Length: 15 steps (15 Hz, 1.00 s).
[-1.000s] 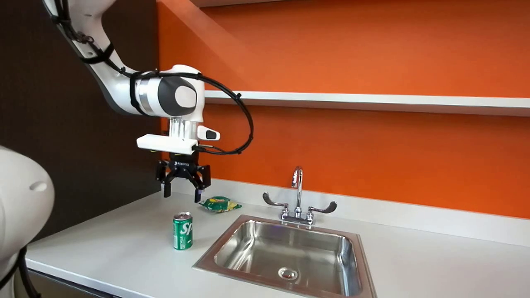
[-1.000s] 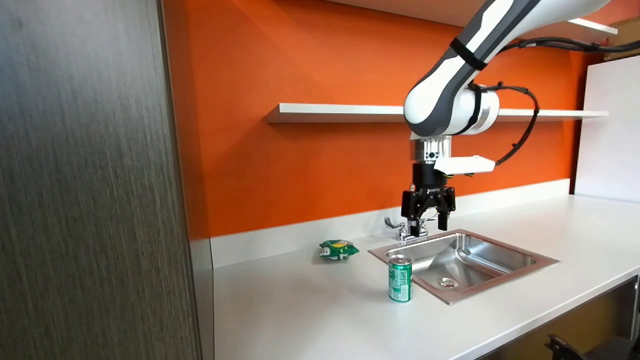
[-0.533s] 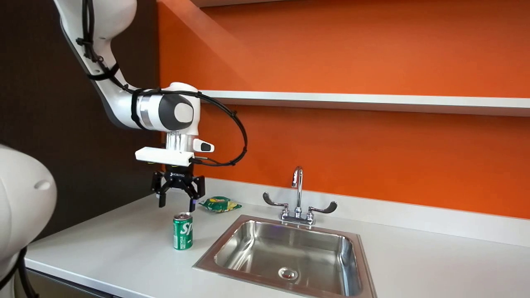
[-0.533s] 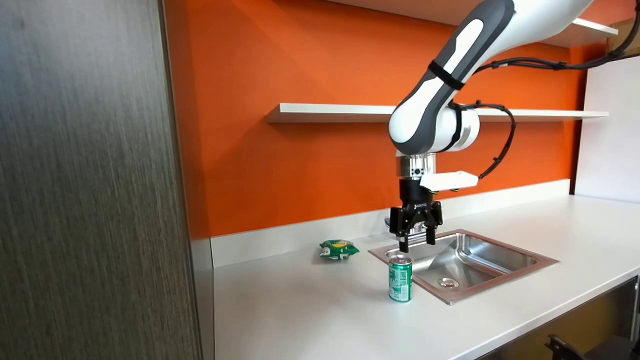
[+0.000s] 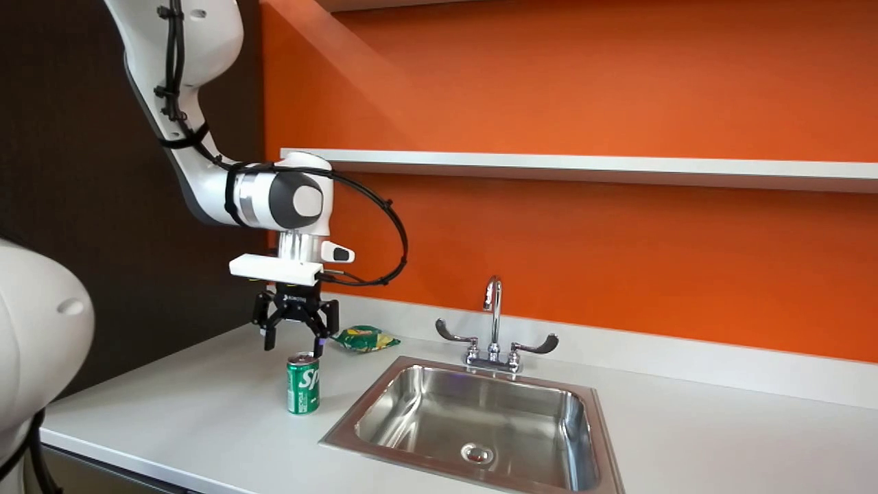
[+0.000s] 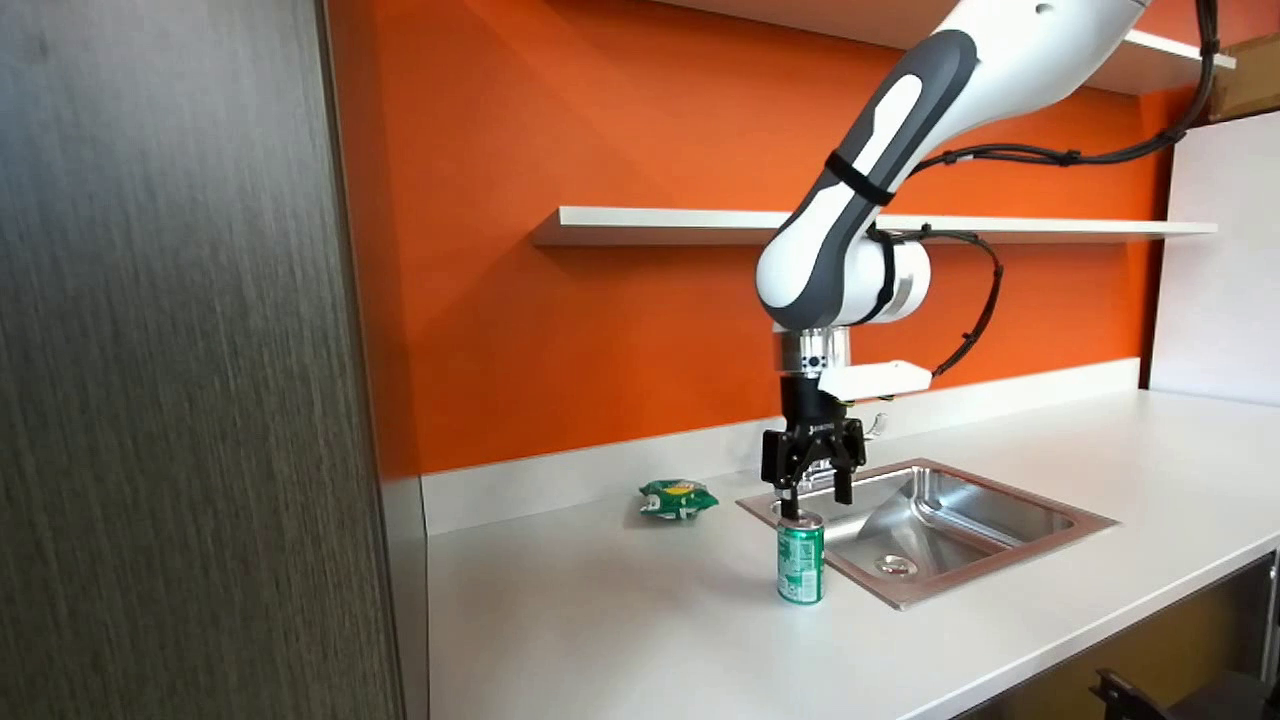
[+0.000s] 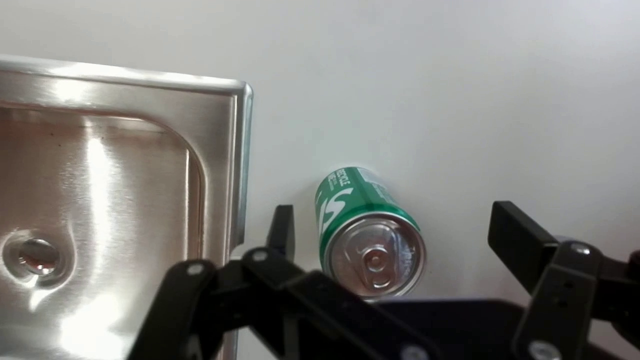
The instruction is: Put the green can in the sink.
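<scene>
Green can stands upright on the counter, outside the sink and just beside its rim, a strip of counter between the two. Its silvery top, with the pull tab, faces up; in the wrist view white lettering shows on its side, "RECYCLE" among it. Above the can, on that same side of the sink, the gripper points straight down, its fingers spread well apart. The wrist view shows the can between the two, nearer the finger on the sink's side, with counter visible on either flank. In both exterior views one fingertip overlaps the can's top; whether they touch cannot be told.

A green packet with yellow marks lies on the counter near the sink's back corner, on the can's side. At the sink's back edge rises a chrome faucet, a lever handle to either side of its spout, and a round drain sits in the sink's floor. Above and behind the sink, a white shelf runs along an orange wall. The white arm leads down to the gripper, its black cable looped out toward the sink.
</scene>
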### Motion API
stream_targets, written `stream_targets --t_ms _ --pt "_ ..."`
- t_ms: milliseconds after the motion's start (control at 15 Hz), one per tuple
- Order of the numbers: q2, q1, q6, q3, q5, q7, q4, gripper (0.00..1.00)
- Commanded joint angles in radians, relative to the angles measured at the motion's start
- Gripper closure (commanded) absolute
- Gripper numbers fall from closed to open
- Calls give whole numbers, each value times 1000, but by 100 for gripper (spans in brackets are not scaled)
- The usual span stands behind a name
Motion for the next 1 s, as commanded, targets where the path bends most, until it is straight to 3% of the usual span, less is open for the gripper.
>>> stream_targets --t_ms 0,933 --pt "53 -7 22 12 22 0 40 0" --pt "169 -17 89 16 29 4 91 0"
